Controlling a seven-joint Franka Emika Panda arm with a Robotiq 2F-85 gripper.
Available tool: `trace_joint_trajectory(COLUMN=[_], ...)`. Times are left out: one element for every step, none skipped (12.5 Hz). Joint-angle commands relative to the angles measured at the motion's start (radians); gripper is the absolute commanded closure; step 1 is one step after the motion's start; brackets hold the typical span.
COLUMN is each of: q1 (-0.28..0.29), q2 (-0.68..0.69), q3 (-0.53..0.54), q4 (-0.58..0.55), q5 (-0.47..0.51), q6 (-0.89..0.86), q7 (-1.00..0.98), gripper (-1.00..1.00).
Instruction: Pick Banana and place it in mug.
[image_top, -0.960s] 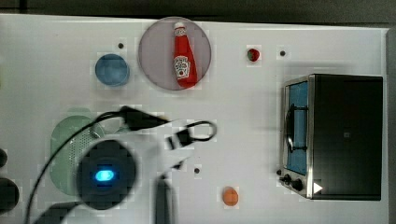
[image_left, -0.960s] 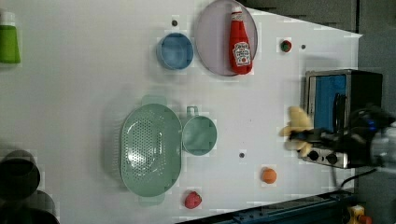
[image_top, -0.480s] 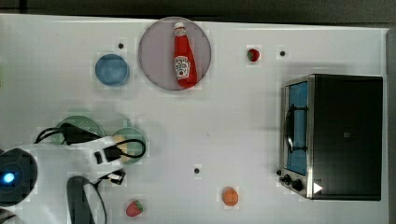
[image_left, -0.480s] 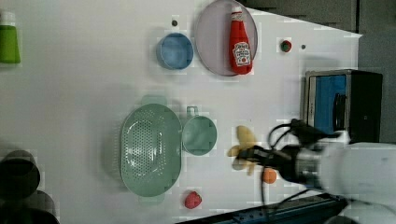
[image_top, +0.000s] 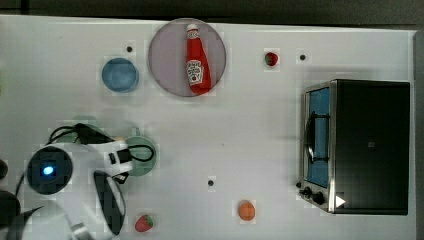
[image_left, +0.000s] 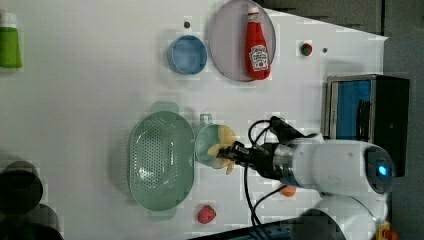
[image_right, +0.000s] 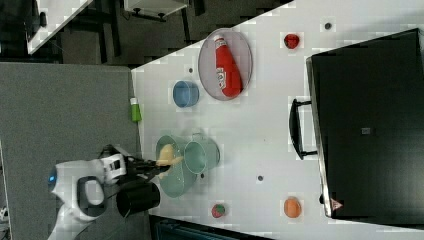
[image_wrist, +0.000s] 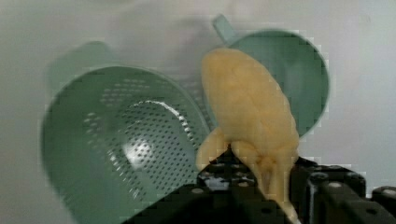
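The black pincer (image_left: 235, 156) is clamped on the pale yellow banana (image_left: 223, 146), which hangs above the small round mint-green mug (image_left: 207, 145) (just beside the perforated green colander (image_left: 160, 165)) on the white worktop (image_left: 90, 100). Pickup looks done; lowering and release remain.

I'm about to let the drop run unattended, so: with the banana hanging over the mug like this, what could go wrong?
1. In the left view the banana is mostly over the mug's opening but slightly right of centre, so on release it might catch the rim.
2. The colander sits right beside the mug; the banana could bounce or slide into it instead.
3. The gripper holds the banana by one end; it may swing and knock the light mug.
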Motion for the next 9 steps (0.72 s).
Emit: trace_joint_trajectory(q1=[-0.027,-0.027,-0.027,-0.028,-0.028,-0.028,-0.028,-0.028,-0.029], q2=[0.028,0.035,0.033,0.025,0.011,-0.009,-0.030,-0.052,-0.079], q3=[-0.021,-0.027,-0.027,-0.029,-0.031,-0.035,-0.039,-0.039,-0.044], q4=[-0.028,-0.029,-0.024,-0.020,-0.017,-0.012,-0.003,0.007,0.019], q5=[-0.002,-0.002,-0.002,-0.002,-0.002,-0.001,0.001,0.001,0.001], q6=[0.048,0.048,0.052,0.050,0.050,0.049,0.048,0.045,0.045], q7=[0.044,0.044,0.044,0.044,0.044,0.044,0.044,0.044,0.044], gripper=[-0.05,-0.27,-0.49,-0.72,-0.95,-1.00,-1.00,-1.00,-1.00])
